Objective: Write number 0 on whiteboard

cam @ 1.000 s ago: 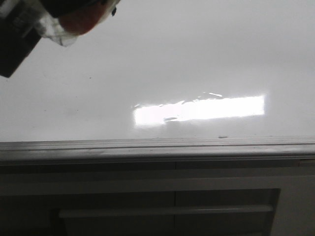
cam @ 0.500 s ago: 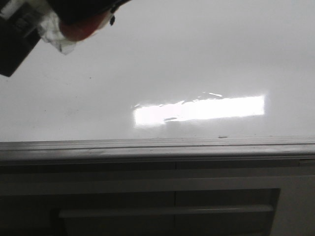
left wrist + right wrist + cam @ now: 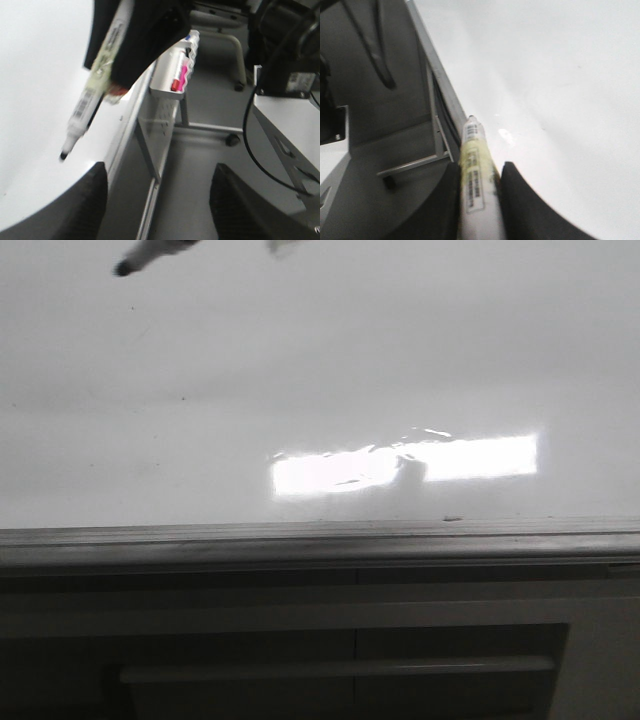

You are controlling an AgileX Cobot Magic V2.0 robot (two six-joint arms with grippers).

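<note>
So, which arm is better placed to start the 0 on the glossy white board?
Right. The right gripper is shut on the white, black-tipped marker pen, its tip close to the glossy white whiteboard. The left gripper is open and empty.

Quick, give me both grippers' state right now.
Left gripper: open, empty.
Right gripper: shut on the marker.

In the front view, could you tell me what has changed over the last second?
The dark gripper that filled the upper left corner has withdrawn up out of frame, leaving only the marker tip showing at the top edge. The whiteboard remains blank, with no number 0 on it, and its glare patch is unmoved.
</note>
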